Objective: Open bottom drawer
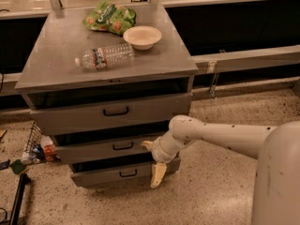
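We see the bottom drawer [105,174] directly below the middle drawer front [93,150]. It is a grey metal panel, shorter and narrower than that front, sitting level, with a small black bar handle [128,173] at its centre. A dark gap separates the two fronts. The gripper [155,166] hangs below the middle front's right end, against the bottom drawer's right end.

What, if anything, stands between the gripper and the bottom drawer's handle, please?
Nothing visible does. The gripper hangs before the right end of the bottom drawer, just right of its black handle, with only bare drawer front between them. Nothing visible lies on the floor where the drawer would slide out.
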